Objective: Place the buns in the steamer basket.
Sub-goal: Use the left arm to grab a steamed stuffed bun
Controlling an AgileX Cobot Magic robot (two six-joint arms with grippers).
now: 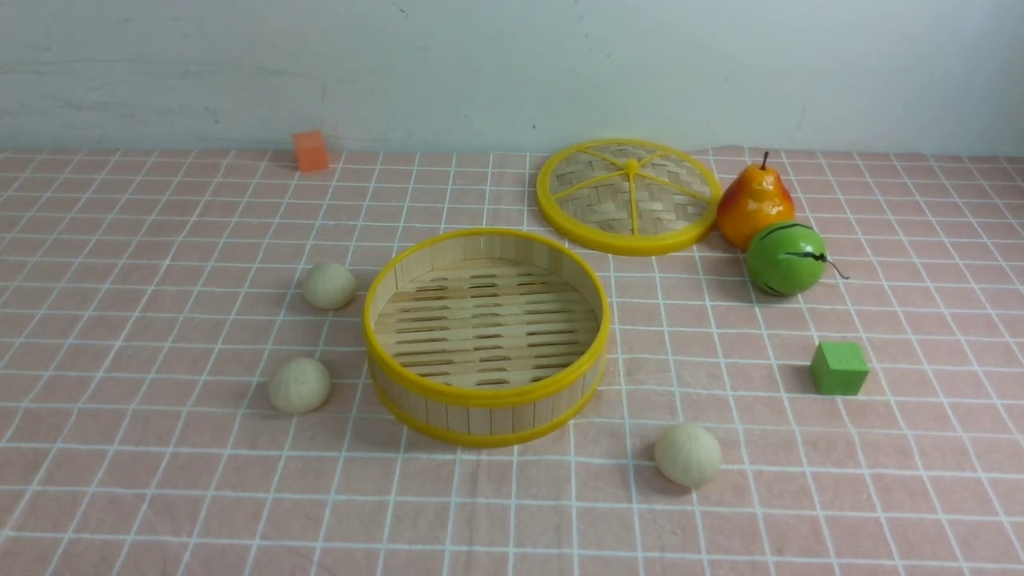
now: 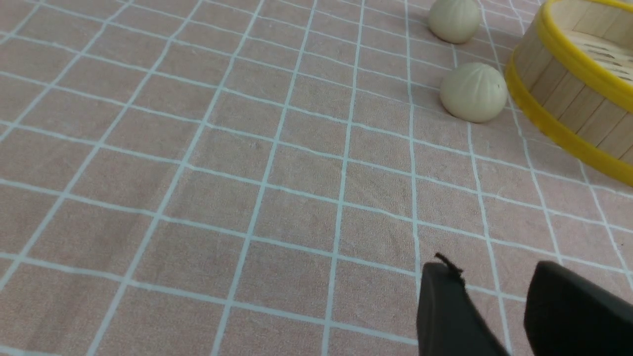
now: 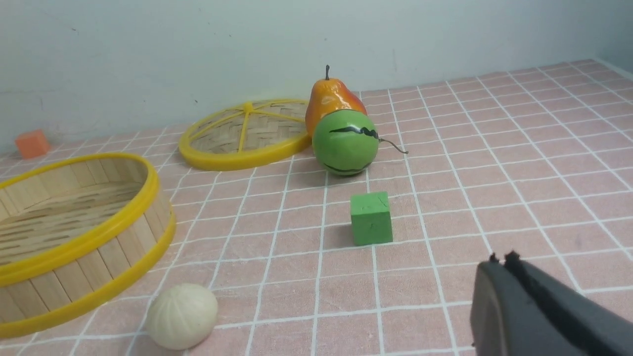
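The steamer basket (image 1: 486, 396) sits mid-table, empty, its slat floor bare. Three cream-white buns lie on the cloth around it: one to its left and further back (image 1: 329, 286), one to its left and nearer (image 1: 298, 385), one to the right in front of it (image 1: 688, 454). Neither gripper shows in the front view. In the left wrist view my left gripper (image 2: 494, 272) is open and empty over bare cloth, well short of the two left buns (image 2: 473, 92) (image 2: 454, 20) and the basket (image 2: 568, 133). My right gripper (image 3: 500, 259) is shut and empty, apart from the right bun (image 3: 181, 316) and the basket (image 3: 74, 247).
The flat woven lid (image 1: 628, 196) lies behind the basket on the right. An orange pear (image 1: 753, 202) and a green striped melon ball (image 1: 785, 258) stand beside it. A green cube (image 1: 838, 368) sits right of the basket, an orange cube (image 1: 310, 150) by the back wall.
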